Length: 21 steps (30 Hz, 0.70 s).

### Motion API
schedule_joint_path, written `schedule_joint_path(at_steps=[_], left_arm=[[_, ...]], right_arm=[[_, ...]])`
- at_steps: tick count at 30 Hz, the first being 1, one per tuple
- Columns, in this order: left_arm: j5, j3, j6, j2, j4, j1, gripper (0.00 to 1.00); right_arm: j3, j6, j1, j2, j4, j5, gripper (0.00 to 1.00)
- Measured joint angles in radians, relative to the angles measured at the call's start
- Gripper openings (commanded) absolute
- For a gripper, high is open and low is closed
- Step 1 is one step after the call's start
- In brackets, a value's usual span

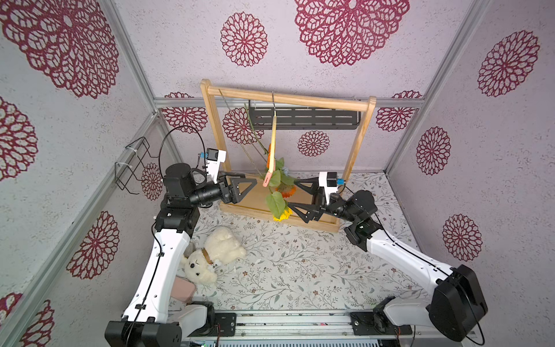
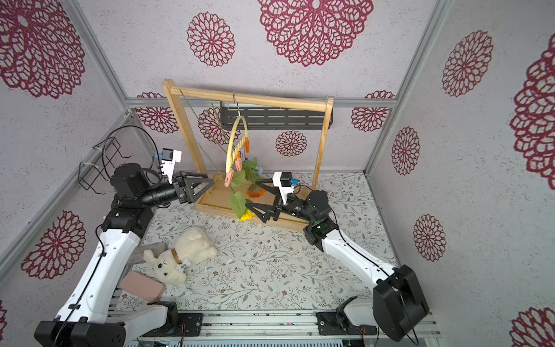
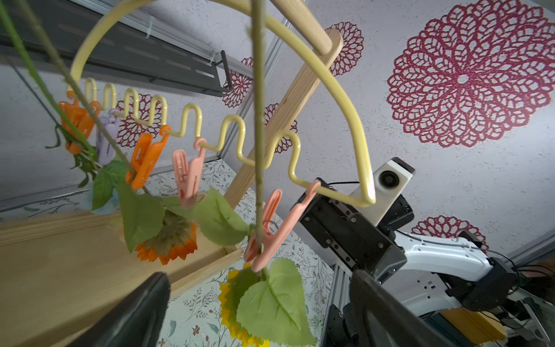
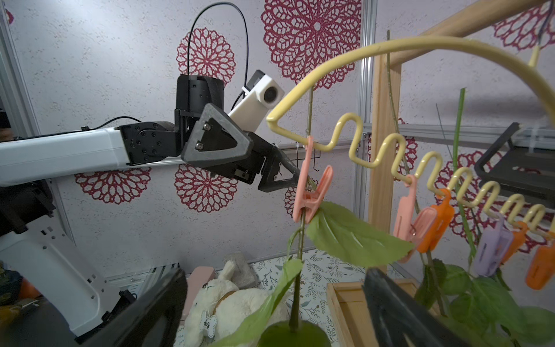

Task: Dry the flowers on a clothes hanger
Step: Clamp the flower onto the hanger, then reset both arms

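Nearest me, at about 7 o'clock on the table point(image 1: 300, 270), lies a pink case point(image 2: 142, 287), and just past it a cream plush dog point(image 1: 210, 255) lies on the flowered mat. My left arm point(image 1: 168, 258) rises at 8 o'clock and my right arm point(image 1: 399, 255) at 4 o'clock, both reaching toward the wooden rack point(image 1: 288, 99) at 12 o'clock.

The flowers point(image 1: 275, 202) hang heads down from the pale-yellow hanger point(image 3: 365, 171) over the rack's base tray. The sunflower point(image 1: 282, 214) is lowest and nearest, its stem clamped in a pink clothespin point(image 3: 264, 237) at the near end of the wavy bar. Beyond it hangs the orange gerbera point(image 3: 168, 243), with a thin stem running into an orange clothespin point(image 3: 147, 159) just above it. A lilac clothespin point(image 3: 105, 141) sits farther along the bar.

My left jaws stand wide apart at the hanger's 9 o'clock side, holding nothing. One tip is close beside the pink clothespin, and I cannot tell whether it touches. My right jaws are wide apart too, at 3 o'clock. The sunflower's stem hangs in the gap, clear of both sides in my right wrist view, so nothing is gripped.

The hanger's hook sits over the rack's top bar. Behind the rack, a black shelf point(image 1: 303, 118) is fixed to the back wall at 12 o'clock, and a black wire rack point(image 1: 132, 165) hangs on the wall at 9 o'clock
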Motion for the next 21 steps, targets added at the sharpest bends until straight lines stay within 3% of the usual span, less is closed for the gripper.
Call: schedule_joint_path(at_steps=[6,11,16,21], left_arm=[[-0.115,-0.272,0.058,-0.158,0.072,0.014,0.97],[-0.309,-0.522,0.055,-0.308,0.214,0.015,0.97],[-0.603,-0.575,0.025,-0.304,0.246,0.015,0.97],[-0.913,-0.589,0.018,-0.244,0.225,0.016,0.97]], right_arm=[[-0.240,-0.100,-0.013,-0.219,0.074,0.177,0.99],[-0.459,-0.156,-0.016,-0.354,0.132,0.423,0.99],[-0.636,-0.182,-0.028,-0.470,0.115,0.742,0.99],[-0.715,-0.219,-0.133,-0.566,0.022,0.930,0.99]])
